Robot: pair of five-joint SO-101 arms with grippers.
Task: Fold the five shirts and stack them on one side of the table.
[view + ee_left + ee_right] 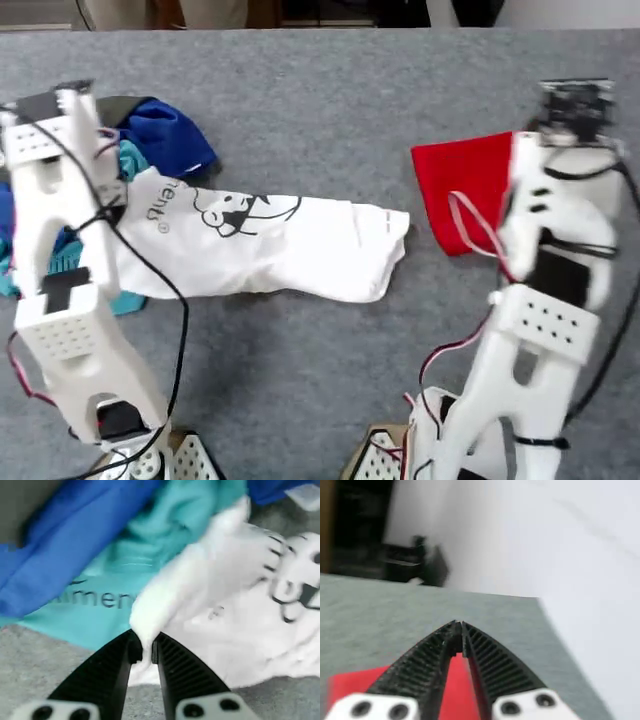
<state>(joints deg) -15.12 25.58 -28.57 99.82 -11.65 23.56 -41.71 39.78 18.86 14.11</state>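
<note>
A white shirt (290, 250) with a black drawing lies stretched across the middle of the grey table (330, 90). My left gripper (142, 647) is shut on a bunched fold of this white shirt (225, 580), at its end beside the pile. That pile holds a teal shirt (165, 535) and a blue shirt (75, 540), which also show as teal (128, 160) and blue (165, 135) at the table's left. A red shirt (465, 185) lies flat at the right. My right gripper (460, 627) is shut just above the red shirt's (355, 692) far edge; no cloth shows between its tips.
A dark garment (125, 103) peeks out behind the blue shirt. The arm bases (400, 450) stand at the table's near edge. Bare grey cloth stretches along the back and the front middle of the table.
</note>
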